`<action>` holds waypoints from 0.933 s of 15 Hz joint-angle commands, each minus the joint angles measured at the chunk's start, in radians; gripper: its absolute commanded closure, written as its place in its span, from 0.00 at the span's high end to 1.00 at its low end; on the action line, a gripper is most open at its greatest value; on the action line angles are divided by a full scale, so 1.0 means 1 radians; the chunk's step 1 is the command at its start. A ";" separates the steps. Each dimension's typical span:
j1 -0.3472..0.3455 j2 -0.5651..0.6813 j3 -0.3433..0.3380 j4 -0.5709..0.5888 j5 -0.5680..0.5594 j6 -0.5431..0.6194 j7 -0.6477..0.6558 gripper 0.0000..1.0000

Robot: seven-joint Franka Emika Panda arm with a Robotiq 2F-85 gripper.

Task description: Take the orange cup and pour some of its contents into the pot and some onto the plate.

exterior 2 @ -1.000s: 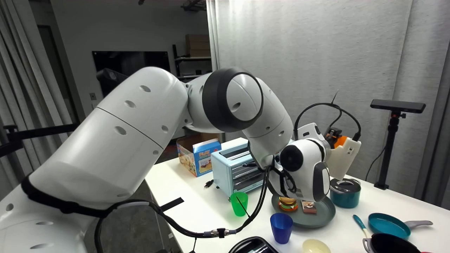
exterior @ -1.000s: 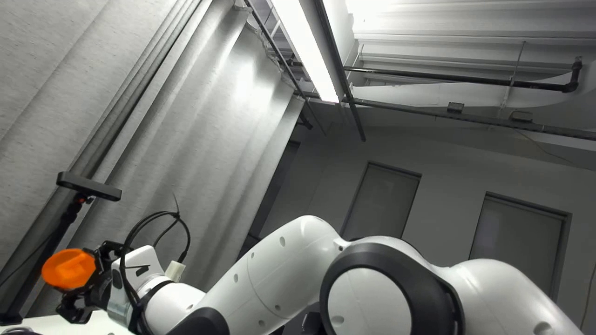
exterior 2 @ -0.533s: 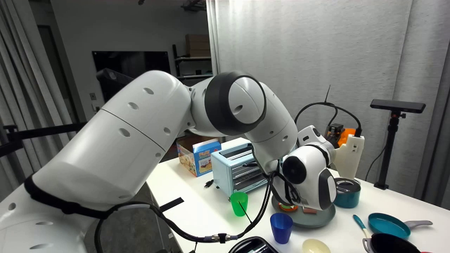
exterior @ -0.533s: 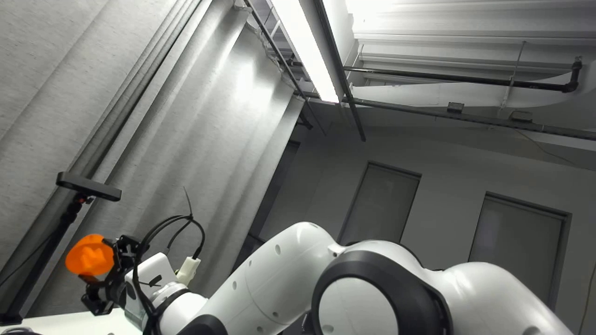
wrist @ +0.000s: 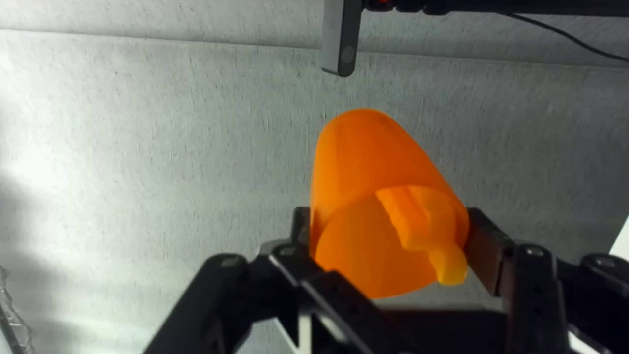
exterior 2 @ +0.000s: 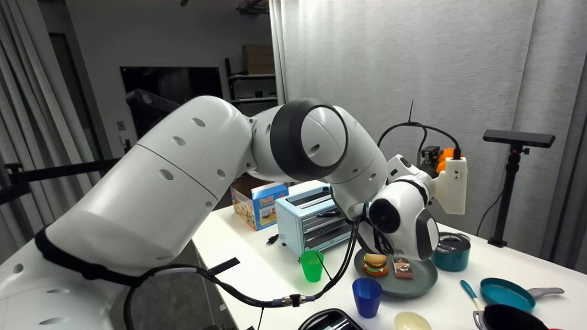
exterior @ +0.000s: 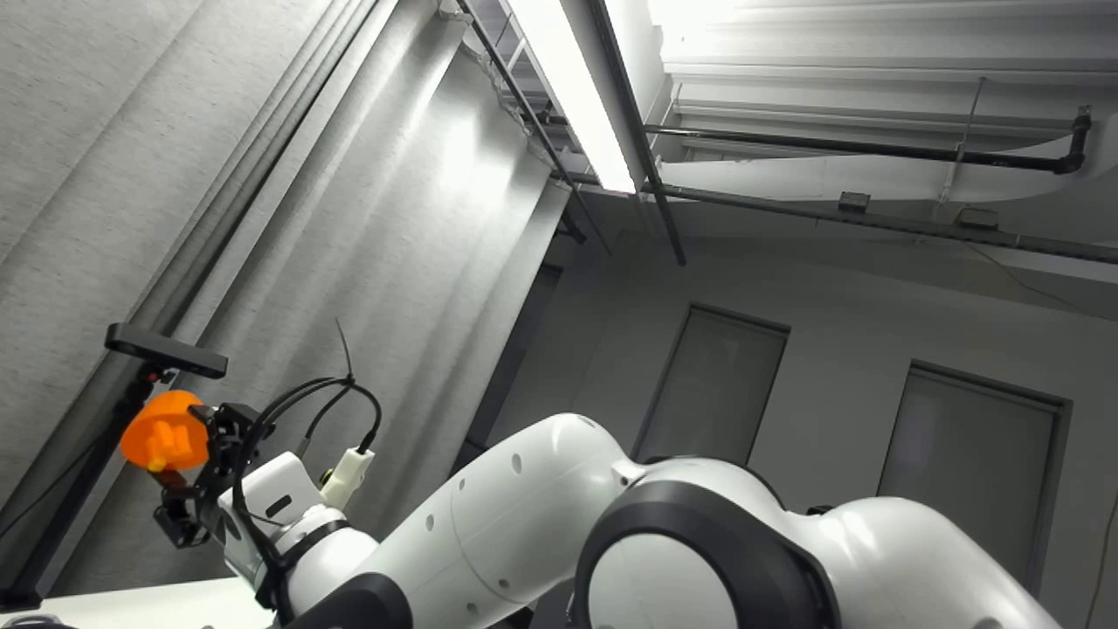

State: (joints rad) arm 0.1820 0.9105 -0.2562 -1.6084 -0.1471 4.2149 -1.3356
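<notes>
One arm (exterior 2: 165, 192), one gripper (wrist: 390, 236), one cup (wrist: 361, 191) clamped in its grip

The arm is the largest thing in sight, stretching from the left edge in an exterior view across the table (exterior 2: 247, 275). On that table stand a toaster (exterior 2: 316, 220), the plate (exterior 2: 412, 285), the lidded pot (exterior 2: 451, 262) and the open pot (exterior 2: 502, 316), the last cut off by the lower edge of the view. The cup is well apart from all four.

In both exterior views the gripper sits at the arm's end, higher than the table top. Beside it a white housing (exterior 2: 451, 188) hides most of the cup in an exterior view, leaving only some orange showing.

The fingers (wrist: 484, 246) are closed on the cup, one against each side. In the wrist view the cup fills the gap between them and runs on past their tips, so that much of it lies ahead of the gripper. In an exterior view the cup (exterior: 166, 424) likewise stands out in front, with one finger higher than the other.

Bright orange, the cup is tilted off upright. Inside it, on the side by the finger at the right of the wrist view, lies a yellower piece (wrist: 422, 221), its tip coming to the cup's edge; what it is, I cannot tell.
</notes>
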 commanded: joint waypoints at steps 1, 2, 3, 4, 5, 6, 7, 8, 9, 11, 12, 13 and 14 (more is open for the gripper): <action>-0.007 0.053 0.016 0.118 -0.001 0.029 -0.042 0.51; -0.008 0.060 0.020 0.138 -0.001 0.029 -0.047 0.51; -0.010 0.069 0.024 0.161 -0.006 0.029 -0.043 0.51; -0.009 0.075 0.026 0.175 -0.004 0.029 -0.045 0.51; -0.009 0.080 0.027 0.187 -0.002 0.029 -0.044 0.51; -0.010 0.085 0.027 0.199 -0.002 0.029 -0.043 0.51; -0.011 0.089 0.028 0.208 0.003 0.029 -0.043 0.51; -0.013 0.095 0.028 0.222 0.004 0.029 -0.040 0.51; -0.015 0.097 0.028 0.229 0.005 0.029 -0.037 0.51; -0.022 0.107 0.028 0.252 0.019 0.029 -0.038 0.51; -0.022 0.099 0.028 0.230 0.037 0.029 -0.041 0.51; -0.028 0.114 0.027 0.261 0.038 0.029 -0.039 0.51; -0.029 0.108 0.028 0.245 0.059 0.029 -0.042 0.51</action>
State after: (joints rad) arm 0.1717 0.9842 -0.2365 -1.4163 -0.1272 4.2148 -1.3558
